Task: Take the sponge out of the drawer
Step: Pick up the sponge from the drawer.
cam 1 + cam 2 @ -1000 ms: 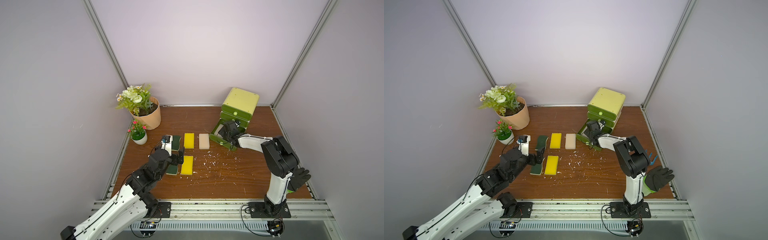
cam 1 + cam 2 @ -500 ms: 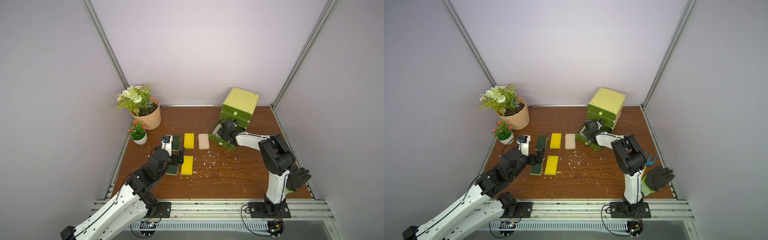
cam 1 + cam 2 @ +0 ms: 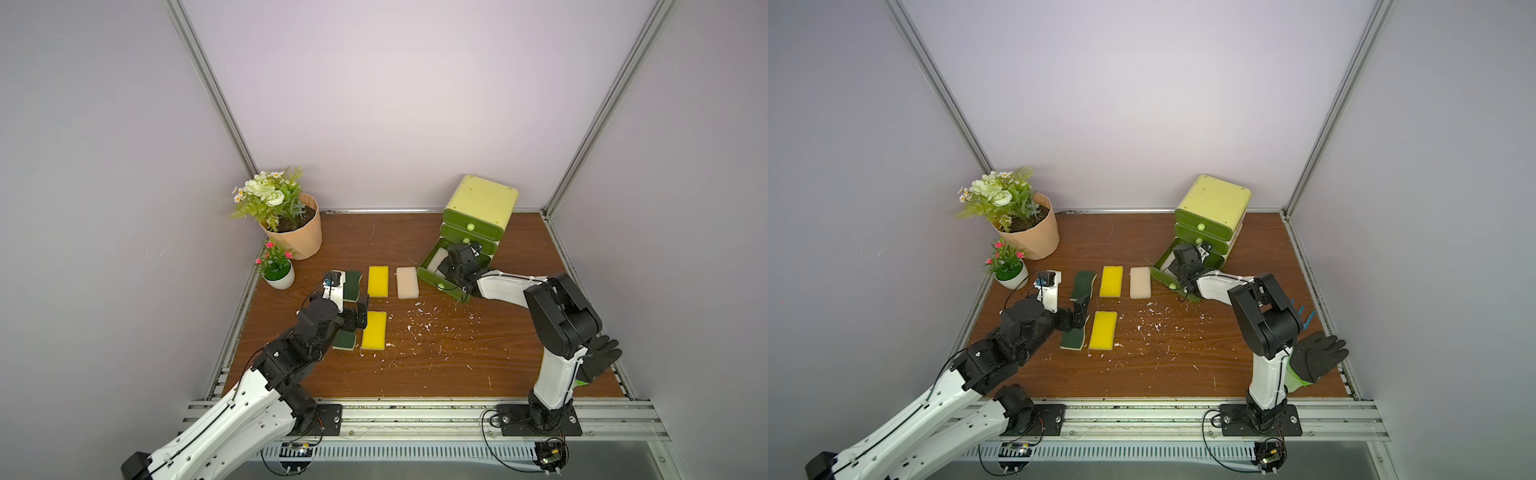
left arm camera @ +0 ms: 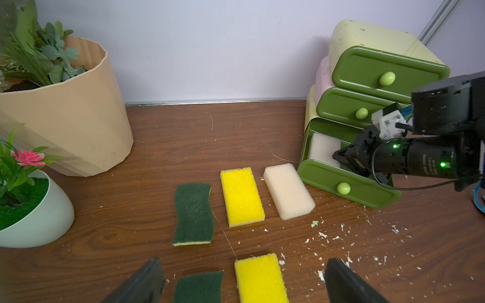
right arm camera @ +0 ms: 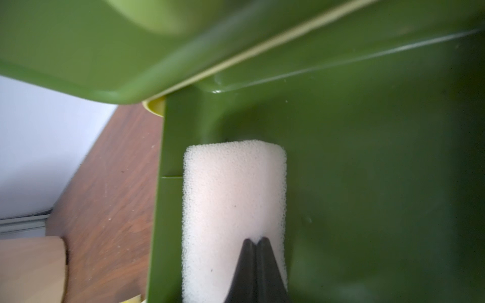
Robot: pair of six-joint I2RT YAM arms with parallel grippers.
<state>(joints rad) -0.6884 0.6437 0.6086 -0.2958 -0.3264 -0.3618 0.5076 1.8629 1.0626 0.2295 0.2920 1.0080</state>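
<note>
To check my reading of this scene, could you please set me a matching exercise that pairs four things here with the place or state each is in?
Things
1. white sponge
2. beige sponge
3. left end effector
4. right end effector

Places and states
A. open wide
B. lying in the pulled-out bottom drawer
C. shut, jaws together
D. flat on the table, just outside the drawer

Pairs: 1-B; 2-D; 3-A; 4-C

Pale sponge (image 5: 233,196) lies flat inside open green drawer (image 5: 367,157).
</note>
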